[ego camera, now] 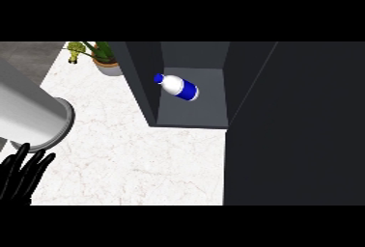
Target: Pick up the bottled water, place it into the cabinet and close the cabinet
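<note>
- The cabinet (192,113) is the largest thing in view: a dark, matte, flat-sided box standing on the counter, with its compartment open to view and a smooth grey floor inside
- A broad, near-black flat panel (296,125) fills the right side from top to bottom and meets the compartment's right wall; whether it is the cabinet's door or its side I cannot tell
- The counter (135,159) is white marble with faint pinkish veins, glossy and level
- A grey object stands at the left edge, a smooth, pale cylinder with a rounded rim at its end
- The left hand (22,174) shows at the lower left corner, black, with its fingers straight, pointing up and fanned slightly apart; it holds nothing and is well apart from the cabinet
- A potted plant (100,54) stands at the counter's far edge just left of the cabinet, with green leaves in a round light tan pot
- The bottled water (178,87) lies on its side on the compartment's floor, near the left wall, its blue cap pointing to the upper left; the body is white and rounded with a blue band, and no hand touches it
</note>
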Action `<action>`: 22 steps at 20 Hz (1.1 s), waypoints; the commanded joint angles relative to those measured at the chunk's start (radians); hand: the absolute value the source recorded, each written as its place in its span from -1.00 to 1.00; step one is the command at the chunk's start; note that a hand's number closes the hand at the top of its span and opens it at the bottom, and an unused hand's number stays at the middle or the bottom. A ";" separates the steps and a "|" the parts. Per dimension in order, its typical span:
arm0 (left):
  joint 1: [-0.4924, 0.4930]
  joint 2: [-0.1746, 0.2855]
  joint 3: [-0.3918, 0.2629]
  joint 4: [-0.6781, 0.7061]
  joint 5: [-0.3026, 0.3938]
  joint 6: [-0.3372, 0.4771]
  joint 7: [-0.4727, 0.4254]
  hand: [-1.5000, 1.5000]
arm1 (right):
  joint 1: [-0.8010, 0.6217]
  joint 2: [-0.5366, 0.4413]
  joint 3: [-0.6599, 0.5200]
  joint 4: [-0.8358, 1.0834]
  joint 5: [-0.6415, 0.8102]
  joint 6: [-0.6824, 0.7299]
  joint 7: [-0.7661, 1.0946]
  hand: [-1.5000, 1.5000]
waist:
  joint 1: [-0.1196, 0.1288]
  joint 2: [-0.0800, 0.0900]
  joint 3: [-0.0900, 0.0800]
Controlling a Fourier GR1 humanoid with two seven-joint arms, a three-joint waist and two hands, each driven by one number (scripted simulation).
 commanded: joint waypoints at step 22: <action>0.226 0.158 0.204 -0.003 0.117 -0.229 -0.055 -1.00 | -0.549 0.122 0.437 -0.089 0.209 -0.418 0.406 1.00 | 0.066 -0.009 -0.005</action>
